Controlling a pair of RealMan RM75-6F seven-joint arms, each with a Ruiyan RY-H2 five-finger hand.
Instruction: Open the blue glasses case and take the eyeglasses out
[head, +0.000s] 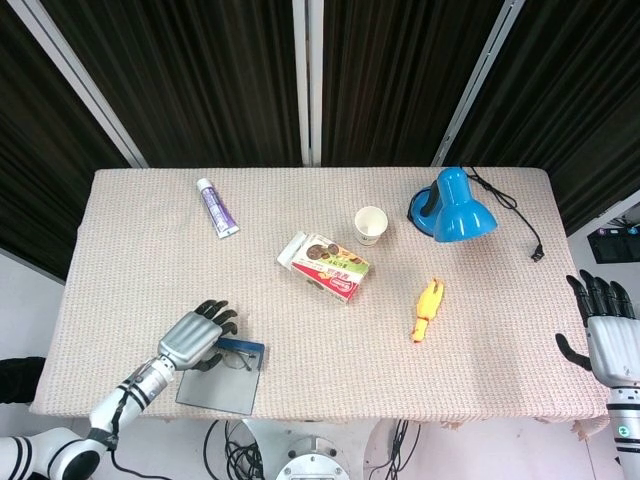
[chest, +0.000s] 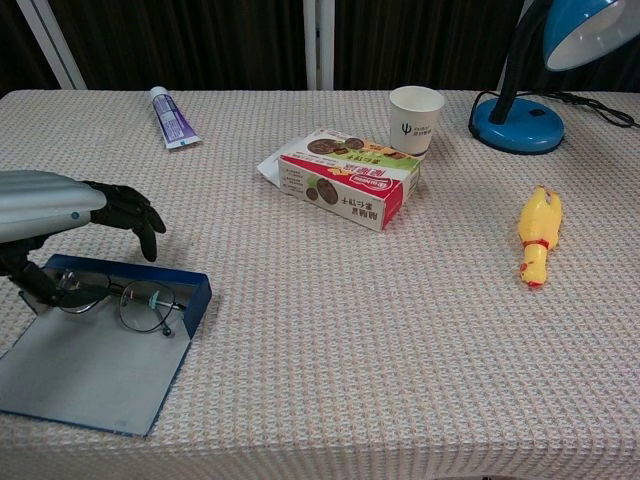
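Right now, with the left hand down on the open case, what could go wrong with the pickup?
1. The left robot hand reaches only one end of the eyeglasses; lifting from there may twist the thin frame or let it slip.
2. The blue glasses case lies loose near the table's front edge, with the right robot hand off to the side, so a snagged frame could drag it.

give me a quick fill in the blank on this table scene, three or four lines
1. The blue glasses case lies ____, with the eyeglasses in it.
2. The left hand hovers over the ____ end of the eyeglasses.
3. The yellow toy chicken lies in front of the blue ____.
4. The paper cup stands ____ beside the snack box.

Missing words: open; left; lamp; upright
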